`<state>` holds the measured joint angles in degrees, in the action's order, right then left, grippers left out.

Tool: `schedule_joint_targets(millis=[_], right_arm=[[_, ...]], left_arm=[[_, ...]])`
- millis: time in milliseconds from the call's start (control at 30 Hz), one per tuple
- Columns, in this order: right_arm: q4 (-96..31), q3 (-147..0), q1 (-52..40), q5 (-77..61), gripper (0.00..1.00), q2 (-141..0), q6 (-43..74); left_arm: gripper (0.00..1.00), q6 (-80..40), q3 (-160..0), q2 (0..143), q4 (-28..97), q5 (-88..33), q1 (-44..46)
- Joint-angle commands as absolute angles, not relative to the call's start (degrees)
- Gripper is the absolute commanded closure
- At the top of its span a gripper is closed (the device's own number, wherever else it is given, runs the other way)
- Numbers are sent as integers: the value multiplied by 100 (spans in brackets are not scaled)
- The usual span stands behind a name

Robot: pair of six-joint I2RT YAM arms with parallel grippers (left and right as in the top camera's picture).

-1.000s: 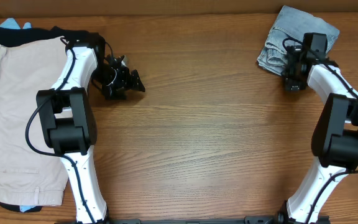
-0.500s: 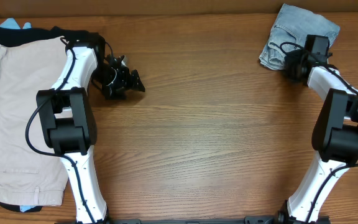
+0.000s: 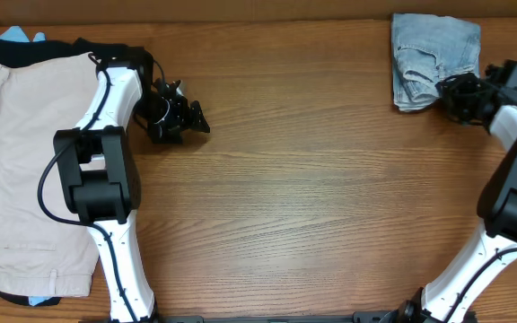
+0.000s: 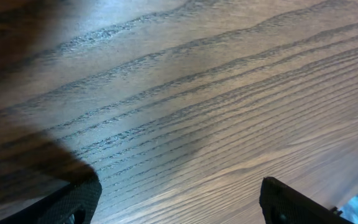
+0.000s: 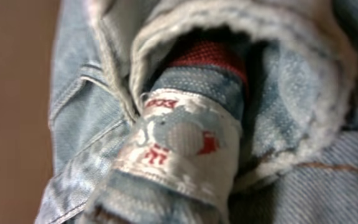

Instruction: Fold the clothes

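Observation:
The clothes, a bunched pair of light-blue denim shorts, lie at the table's far right corner. My right gripper is at their lower right edge and is shut on the denim. The right wrist view is filled with the shorts and their pale waistband patch with red marks, pressed close to the camera; my own fingers are hidden there. My left gripper rests over bare wood at the upper left, open, with nothing between its fingertips.
A large beige garment covers the table's left side, lying over a black garment. A bit of light-blue cloth shows at the far left corner. The table's back edge runs just behind the shorts.
My right gripper closed at the shorts' edge and moved to the right, dragging them along and changing their outline. The left arm has not moved.

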<state>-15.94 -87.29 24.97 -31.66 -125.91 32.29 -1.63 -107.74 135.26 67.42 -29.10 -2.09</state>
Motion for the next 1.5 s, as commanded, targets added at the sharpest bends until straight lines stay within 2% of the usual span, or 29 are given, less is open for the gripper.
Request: schedule_joint_targets(millis=[0, 367, 433, 467, 500, 533, 733, 867, 1267, 1467], right_arm=[[-1708, -9153, 2423, -3944, 96, -12243, 2320], [-1455, -9157, 2220, -2630, 96, -12337, 1865], [-1415, -9157, 2217, -2443, 93, -12346, 1916], [-1404, -9157, 2217, -2349, 66, -12346, 1938], [-1387, -9157, 2220, -2272, 23, -12344, 1949], [-1387, -9159, 2220, -2268, 0, -12344, 1949], [-1844, -9161, 2427, -2403, 0, -11970, 2554], [-2366, -9164, 2515, -2445, 0, -11192, 2521], [-4040, -9164, 2515, -2661, 0, -7911, 2274], [-4128, -9164, 2515, -2663, 0, -6589, 2272]], left_arm=[[14, -174, -10602, 13937, 6530, -2338, -82], [14, -174, -10602, 13939, 6488, -2338, -27], [14, -174, -10602, 13937, 6482, -2338, -27], [14, -174, -10602, 13939, 6479, -2338, -27], [14, -174, -10602, 13937, 6475, -2338, -27], [14, -174, -10602, 13939, 6473, -2338, -27], [10, -174, -10602, 13937, 6469, -2338, -30], [0, -172, -10602, 13939, 6442, -2335, -30], [0, -172, -10602, 13937, 6145, -2335, -30], [0, -172, -10602, 13939, 5675, -2335, -30]])
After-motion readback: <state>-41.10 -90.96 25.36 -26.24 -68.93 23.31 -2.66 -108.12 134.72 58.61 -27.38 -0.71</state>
